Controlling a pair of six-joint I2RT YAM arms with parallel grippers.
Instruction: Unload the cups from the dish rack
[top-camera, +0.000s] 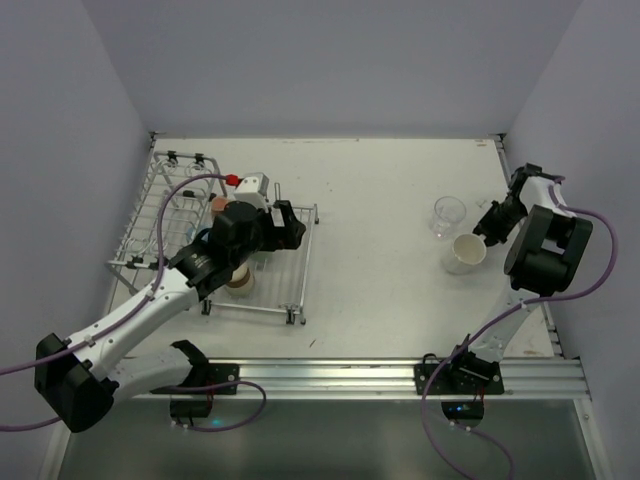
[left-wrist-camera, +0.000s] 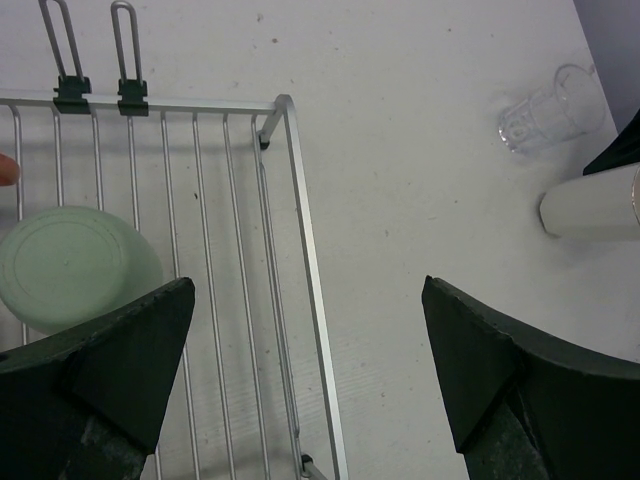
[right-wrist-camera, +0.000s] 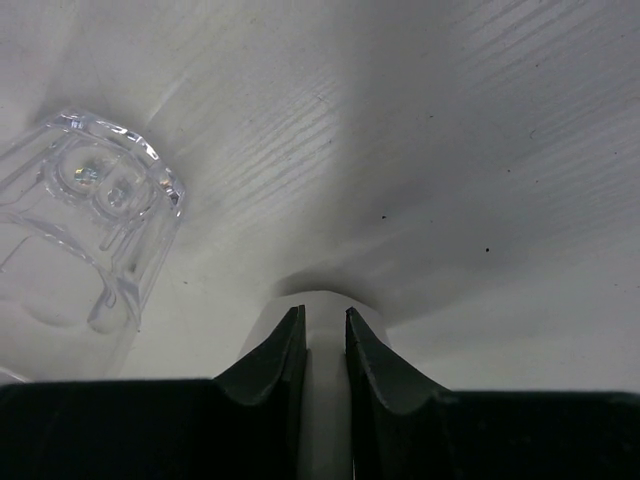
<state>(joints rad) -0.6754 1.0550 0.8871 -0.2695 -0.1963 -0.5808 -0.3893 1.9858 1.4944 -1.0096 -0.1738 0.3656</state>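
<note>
The silver wire dish rack (top-camera: 150, 215) stands on the left of the table. A pale green cup (left-wrist-camera: 75, 265) sits mouth down on its wires, and a brown cup with a cream rim (top-camera: 240, 283) shows under my left arm. My left gripper (left-wrist-camera: 308, 300) hangs open above the rack's right rim (left-wrist-camera: 305, 250), holding nothing. On the right, my right gripper (right-wrist-camera: 325, 320) is shut on the wall of a white cup (right-wrist-camera: 325, 390), which is low over the table and tilted (top-camera: 465, 253). A clear cup (top-camera: 448, 215) stands just behind it.
A pinkish cup (top-camera: 218, 203) lies at the rack's back, partly hidden by my left arm. White walls close in the table on three sides. The metal rail (top-camera: 350, 375) runs along the near edge.
</note>
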